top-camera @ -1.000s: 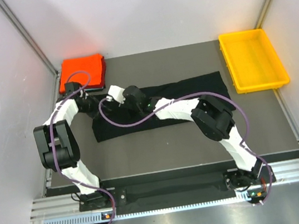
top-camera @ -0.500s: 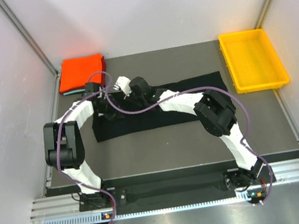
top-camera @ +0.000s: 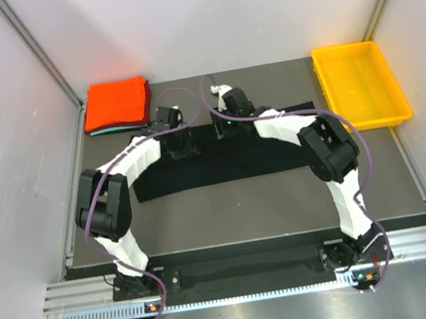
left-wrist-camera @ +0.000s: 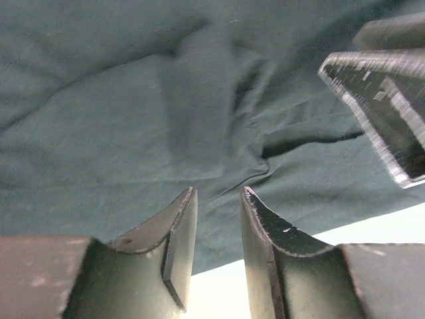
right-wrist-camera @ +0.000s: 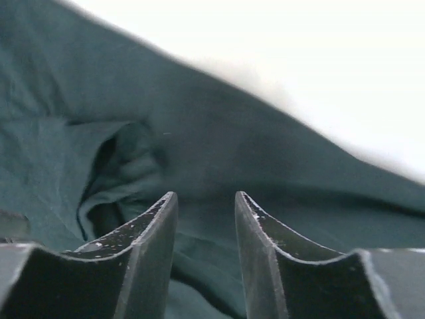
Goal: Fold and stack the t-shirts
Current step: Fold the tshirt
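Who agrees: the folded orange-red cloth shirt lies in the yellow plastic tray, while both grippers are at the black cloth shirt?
No. The top external view shows the folded orange-red shirt at the far left corner of the table, outside the yellow tray, which sits far right.

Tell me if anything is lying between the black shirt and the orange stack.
Nothing visible. Only bare mat separates the black shirt from the orange stack; the yellow tray sits off at the far right.
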Motion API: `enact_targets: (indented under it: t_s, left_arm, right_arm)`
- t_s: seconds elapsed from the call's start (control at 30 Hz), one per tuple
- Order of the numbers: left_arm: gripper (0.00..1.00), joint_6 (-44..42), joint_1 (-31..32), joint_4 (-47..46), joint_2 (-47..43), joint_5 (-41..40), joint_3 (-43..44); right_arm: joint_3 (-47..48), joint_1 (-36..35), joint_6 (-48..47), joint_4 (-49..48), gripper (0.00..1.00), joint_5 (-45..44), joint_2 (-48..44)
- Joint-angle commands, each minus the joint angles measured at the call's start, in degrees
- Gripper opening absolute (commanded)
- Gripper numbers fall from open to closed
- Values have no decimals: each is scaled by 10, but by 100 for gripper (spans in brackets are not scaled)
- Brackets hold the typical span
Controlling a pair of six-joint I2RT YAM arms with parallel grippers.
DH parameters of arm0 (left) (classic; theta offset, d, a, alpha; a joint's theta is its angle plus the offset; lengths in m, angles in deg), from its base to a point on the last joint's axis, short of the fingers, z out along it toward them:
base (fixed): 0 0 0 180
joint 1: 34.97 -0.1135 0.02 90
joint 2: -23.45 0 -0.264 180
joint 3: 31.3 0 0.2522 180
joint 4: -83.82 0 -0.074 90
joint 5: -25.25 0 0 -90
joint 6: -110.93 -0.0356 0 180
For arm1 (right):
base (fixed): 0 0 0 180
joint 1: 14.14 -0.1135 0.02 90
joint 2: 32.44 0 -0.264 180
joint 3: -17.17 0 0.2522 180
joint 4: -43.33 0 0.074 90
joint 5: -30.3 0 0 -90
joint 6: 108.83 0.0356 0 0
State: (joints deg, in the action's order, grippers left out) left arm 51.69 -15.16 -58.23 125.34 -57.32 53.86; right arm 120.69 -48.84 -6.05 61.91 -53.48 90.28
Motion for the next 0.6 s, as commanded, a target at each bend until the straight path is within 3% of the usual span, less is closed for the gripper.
enact_targets:
  t_s: [0.0,0.37,0.57]
  left_arm:
    - [38,-68,23,-46,6,-92,16]
    - [45,-141,72,-62,10,-187,1]
    - [45,-142,81,-75,29,-173,0]
  right_arm:
    - [-8,15,100,-26,42,31,-62]
    - [-42,48,131,-36,44,36,-92]
    - [-55,54,126,-45,44,35,-109]
